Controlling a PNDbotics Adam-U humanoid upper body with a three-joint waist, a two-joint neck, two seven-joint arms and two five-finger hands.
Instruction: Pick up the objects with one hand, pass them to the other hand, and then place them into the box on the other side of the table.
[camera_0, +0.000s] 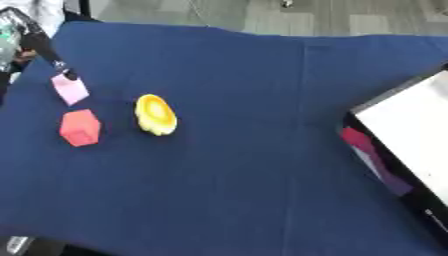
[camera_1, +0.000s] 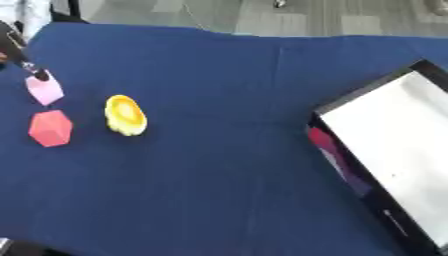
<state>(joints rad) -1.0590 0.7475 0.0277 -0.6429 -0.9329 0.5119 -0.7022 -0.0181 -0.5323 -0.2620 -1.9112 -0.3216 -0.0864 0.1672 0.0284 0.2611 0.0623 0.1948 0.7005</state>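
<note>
Pink block (camera_0: 70, 89) at ten o'clock is just below the left hand (camera_0: 42, 45), whose fingers come at it from above; whether they touch or pinch it I cannot tell. Pickup looks just begun; next comes any lowering and closing still needed, then lifting. Red block (camera_0: 80, 128) and yellow piece (camera_0: 156, 115) lie beside it. Box (camera_1: 367, 200) at three o'clock shows something reddish on its outer side. No right hand shows.

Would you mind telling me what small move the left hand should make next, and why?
Probably lower the left hand's fingers to the pink block, if they are not yet on it, and make sure of the grip: whether they touch or pinch it I cannot tell, and it, the red block and the yellow piece all lie far from the box.
</note>
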